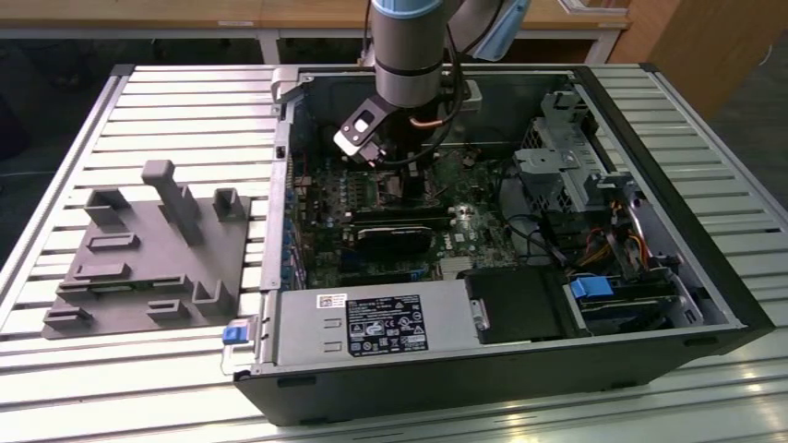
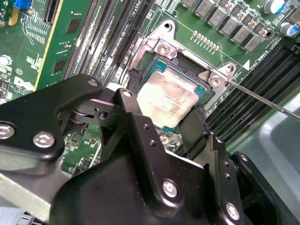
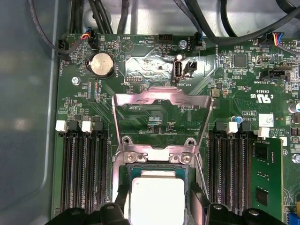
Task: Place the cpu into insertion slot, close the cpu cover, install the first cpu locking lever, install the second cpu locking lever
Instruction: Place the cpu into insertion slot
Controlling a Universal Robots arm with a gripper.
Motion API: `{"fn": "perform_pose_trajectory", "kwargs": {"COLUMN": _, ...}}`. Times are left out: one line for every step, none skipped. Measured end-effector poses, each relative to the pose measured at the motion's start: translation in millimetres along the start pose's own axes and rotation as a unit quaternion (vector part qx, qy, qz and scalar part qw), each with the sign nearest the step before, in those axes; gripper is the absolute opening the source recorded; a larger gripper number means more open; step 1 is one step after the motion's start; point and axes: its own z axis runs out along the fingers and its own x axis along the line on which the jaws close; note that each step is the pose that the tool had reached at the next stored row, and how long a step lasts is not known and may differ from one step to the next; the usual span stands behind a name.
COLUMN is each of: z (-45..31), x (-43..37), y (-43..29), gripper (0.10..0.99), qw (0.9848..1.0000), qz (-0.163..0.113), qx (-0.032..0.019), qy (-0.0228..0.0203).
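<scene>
Silver-grey and face up, the cpu (image 2: pixel 171 91) lies flat within the insertion slot (image 2: pixel 183 62), on the green board inside the open computer case (image 1: pixel 739 305). In the exterior view that spot is toward twelve o'clock of the case, under the arm. A grey fixture (image 1: pixel 148 249) sits out at nine o'clock on the slatted desk (image 1: pixel 185 101).

The end effector (image 2: pixel 164 102) straddles the chip, but I cannot tell whether it is pinching the cpu or merely standing over it. The cpu cover (image 3: pixel 161 99) is swung open, clear of the socket, and a thin locking lever (image 2: pixel 262 99) runs just beside it.

To my eye the danger is a skewed seat. A slight twist or tilt could drag a corner across the socket and bend contacts, or catch the lever.

Being square, the chip has no real long axis. Its edges run parallel to the slot's rim, with the metal plate facing up.
</scene>
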Motion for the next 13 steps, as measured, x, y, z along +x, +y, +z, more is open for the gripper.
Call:
{"fn": "perform_pose_trajectory", "kwargs": {"z": 0.0, "x": 0.0, "y": 0.0, "gripper": 0.616, "qw": 1.0, "qz": 0.0, "qx": 0.0, "qy": 0.0}}
{"fn": "perform_pose_trajectory", "kwargs": {"z": 0.0, "x": 0.0, "y": 0.0, "gripper": 0.616, "qw": 1.0, "qz": 0.0, "qx": 0.0, "qy": 0.0}}
{"fn": "perform_pose_trajectory", "kwargs": {"z": 0.0, "x": 0.0, "y": 0.1, "gripper": 0.616, "qw": 1.0, "qz": 0.0, "qx": 0.0, "qy": 0.0002}}
{"fn": "perform_pose_trajectory", "kwargs": {"z": 0.1, "x": 0.0, "y": 0.1, "gripper": 0.616, "qw": 1.0, "qz": 0.0, "qx": -0.0001, "qy": 0.0005}}
{"fn": "perform_pose_trajectory", "kwargs": {"z": 0.0, "x": 0.0, "y": 0.1, "gripper": 0.616, "qw": 1.0, "qz": 0.0, "qx": -0.0001, "qy": 0.0008}}
{"fn": "perform_pose_trajectory", "kwargs": {"z": -0.2, "x": 0.0, "y": 0.1, "gripper": 0.616, "qw": 1.0, "qz": 0.0, "qx": -0.0001, "qy": 0.0009}}
{"fn": "perform_pose_trajectory", "kwargs": {"z": -0.7, "x": 0.0, "y": 0.1, "gripper": 0.616, "qw": 1.0, "qz": 0.0, "qx": 0.0, "qy": 0.0009}}
{"fn": "perform_pose_trajectory", "kwargs": {"z": -1.4, "x": 0.0, "y": 0.1, "gripper": 0.616, "qw": 1.0, "qz": 0.0, "qx": 0.0, "qy": 0.001}}
{"fn": "perform_pose_trajectory", "kwargs": {"z": -2.4, "x": 0.0, "y": 0.2, "gripper": 0.616, "qw": 1.0, "qz": 0.0, "qx": 0.0, "qy": 0.001}}
{"fn": "perform_pose_trajectory", "kwargs": {"z": -3.7, "x": 0.0, "y": 0.3, "gripper": 0.616, "qw": 1.0, "qz": 0.0, "qx": 0.0, "qy": 0.0011}}
{"fn": "perform_pose_trajectory", "kwargs": {"z": -5.3, "x": 0.1, "y": 0.4, "gripper": 0.616, "qw": 1.0, "qz": 0.0, "qx": 0.0, "qy": 0.0013}}
{"fn": "perform_pose_trajectory", "kwargs": {"z": -6.5, "x": 0.1, "y": 0.5, "gripper": 0.616, "qw": 1.0, "qz": 0.0, "qx": 0.0, "qy": 0.0017}}
{"fn": "perform_pose_trajectory", "kwargs": {"z": -7.3, "x": 0.1, "y": 0.5, "gripper": 0.616, "qw": 1.0, "qz": 0.0, "qx": 0.0, "qy": 0.0022}}
